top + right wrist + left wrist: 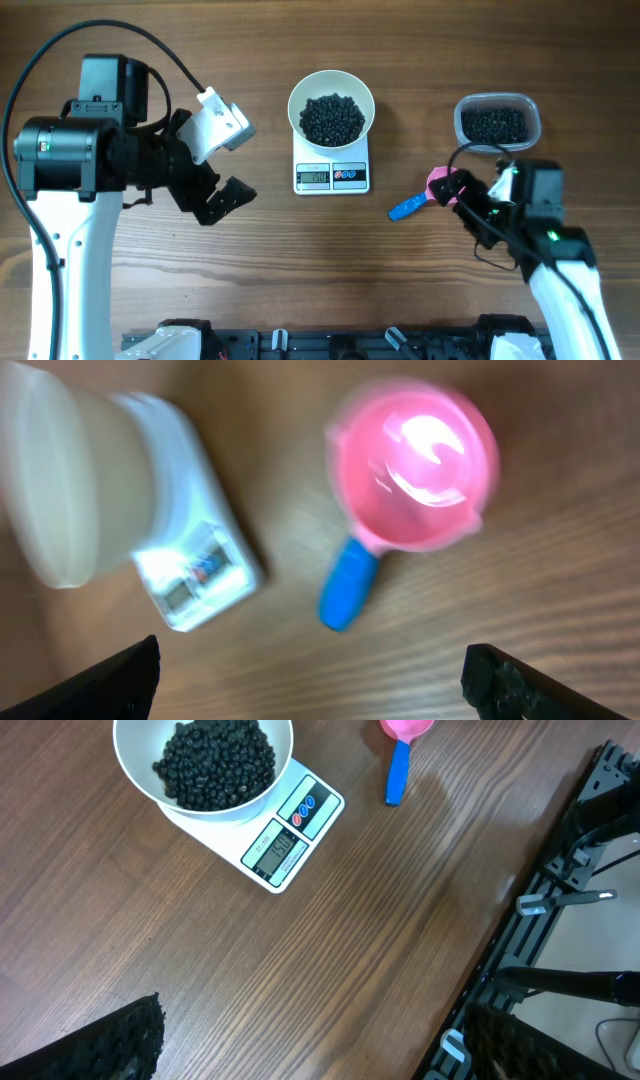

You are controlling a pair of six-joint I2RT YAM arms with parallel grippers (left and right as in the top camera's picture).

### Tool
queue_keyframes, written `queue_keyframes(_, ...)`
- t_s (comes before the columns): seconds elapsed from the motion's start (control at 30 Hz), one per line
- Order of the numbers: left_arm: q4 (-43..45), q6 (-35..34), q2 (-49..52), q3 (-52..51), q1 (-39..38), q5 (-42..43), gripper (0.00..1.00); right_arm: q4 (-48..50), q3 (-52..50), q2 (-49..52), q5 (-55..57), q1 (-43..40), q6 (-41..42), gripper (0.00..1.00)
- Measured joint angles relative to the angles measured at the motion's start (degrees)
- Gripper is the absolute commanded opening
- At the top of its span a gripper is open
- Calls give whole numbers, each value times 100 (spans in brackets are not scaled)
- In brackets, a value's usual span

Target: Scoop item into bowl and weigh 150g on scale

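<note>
The small pink plastic scoop with a blue handle [395,510] lies loose on the wooden table [300,260] below the wide-spread, empty fingers of the right gripper [310,675], handle slanting towards the white digital scale [332,180] carrying the round white bowl [331,78] of small black beads [332,118], while the left gripper [315,1050], equally open and empty, hangs farther off.

Quick colour rundown: the bowl [297,100] is plain white and the item [333,118] is glossy black. The scale [332,176] is white with a grey display, one red button and two blue. The scoop [410,470] is pink with a blue handle. The surface [300,270] is brown woodgrain, and the jaws are black.
</note>
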Motion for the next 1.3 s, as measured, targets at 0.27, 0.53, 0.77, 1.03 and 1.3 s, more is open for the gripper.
queue_keyframes(0.27,0,0,0,0,0,0,100,706,481,-1753,44,0,87,100)
queue_keyframes(0.53,0,0,0,0,0,0,100,1637,529,-2686,61,0,260,100)
queue_keyframes(0.77,2,0,0,0,0,0,100,833,529,-2686,61,0,1891,100)
queue_keyframes(1.03,-2,0,0,0,0,0,100,-72,527,-2686,129,0,3040,100)
queue_keyframes(1.3,0,0,0,0,0,0,100,1016,529,-2691,83,37,-549,100)
